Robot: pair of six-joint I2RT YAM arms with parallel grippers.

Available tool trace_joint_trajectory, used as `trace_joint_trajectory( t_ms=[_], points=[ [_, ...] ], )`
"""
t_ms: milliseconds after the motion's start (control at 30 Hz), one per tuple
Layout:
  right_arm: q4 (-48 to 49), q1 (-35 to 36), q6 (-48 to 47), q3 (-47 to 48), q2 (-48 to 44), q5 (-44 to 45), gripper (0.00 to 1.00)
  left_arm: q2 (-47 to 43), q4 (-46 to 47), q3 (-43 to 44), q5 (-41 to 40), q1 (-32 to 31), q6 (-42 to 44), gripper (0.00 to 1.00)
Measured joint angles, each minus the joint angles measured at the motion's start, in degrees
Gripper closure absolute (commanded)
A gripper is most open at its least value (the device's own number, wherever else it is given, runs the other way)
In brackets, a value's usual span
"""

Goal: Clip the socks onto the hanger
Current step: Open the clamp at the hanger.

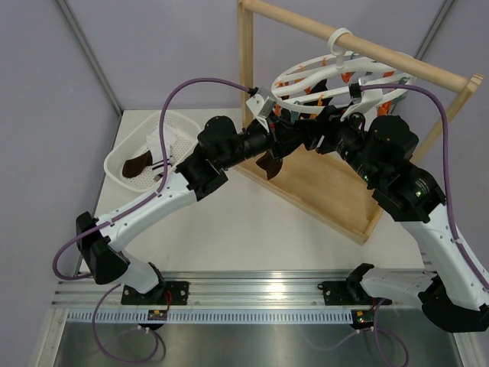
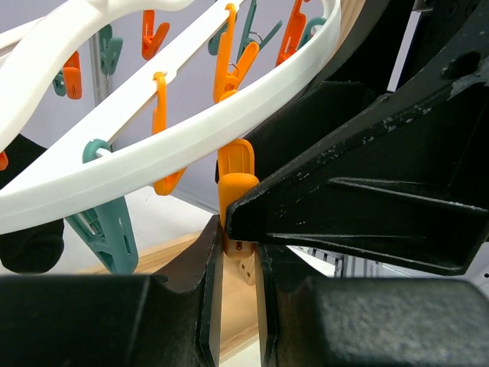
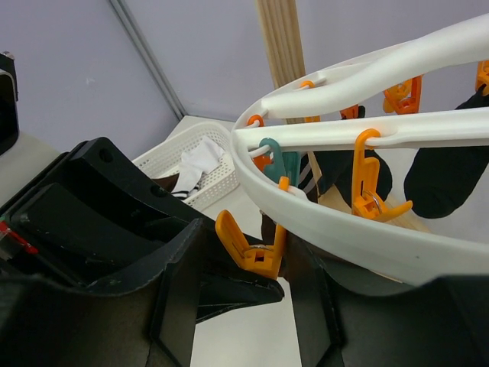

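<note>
Far left on worktop (image 1: 229,229): basket (image 1: 121,159), loose socks (image 1: 140,164) inside. Left arm (image 1: 183,180) nearer: jaws near-closed, narrow slit, grip unclear. Dark sock (image 1: 269,164) dangles below them, long axis vertical. Orange clip (image 2: 237,183) hangs upright, lower end entering slit. Right jaws straddle clip, squeeze unclear. Hanger (image 1: 306,73) overhead, hooked on rail (image 1: 397,55).

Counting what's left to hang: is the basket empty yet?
Not empty. The basket holds a dark sock and a white striped sock.
</note>
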Motion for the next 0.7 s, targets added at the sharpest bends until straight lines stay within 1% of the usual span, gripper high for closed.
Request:
trace_joint_trajectory(
  t_ms=[200,267,333,367,433,467,533,600,633,667,700],
  points=[
    [0.00,0.00,-0.48,-0.17,-0.04,0.07,0.49,0.00,-0.55,0.13,0.04,-0.02,-0.02,1.00],
    [0.00,0.00,-0.50,-0.28,-0.04,0.26,0.53,0.00,-0.70,0.13,0.04,0.00,0.00,1.00],
    [0.00,-0.02,-0.61,-0.46,-0.11,0.59,0.55,0.00,-0.90,0.13,0.07,0.00,-0.02,1.00],
    [0.00,-0.02,-0.63,-0.55,-0.15,0.70,0.59,0.02,-0.96,0.15,0.07,0.00,0.00,1.00],
    [0.00,-0.04,-0.92,-0.76,-0.22,1.18,0.65,0.11,-1.16,0.15,0.09,0.00,-0.02,1.00],
    [0.00,-0.04,-0.98,-0.81,-0.26,1.38,0.70,0.13,-1.25,0.15,0.15,0.00,-0.07,1.00],
    [0.02,-0.04,-1.03,-1.03,-0.35,1.73,0.75,0.15,-1.33,0.15,0.22,0.00,-0.20,0.99],
    [0.09,-0.04,-0.98,-1.51,-0.61,1.90,0.80,0.20,-1.62,0.15,0.33,0.00,-0.24,0.90],
    [0.11,-0.04,-0.96,-1.70,-0.74,1.99,0.82,0.26,-1.73,0.15,0.37,-0.02,-0.24,0.84],
    [0.11,-0.04,-0.94,-1.97,-0.90,2.21,0.85,0.31,-1.81,0.13,0.48,-0.02,-0.24,0.69],
    [0.15,-0.04,-0.90,-2.19,-1.01,2.32,0.90,0.33,-1.92,0.11,0.52,-0.02,-0.13,0.63]
  ],
)
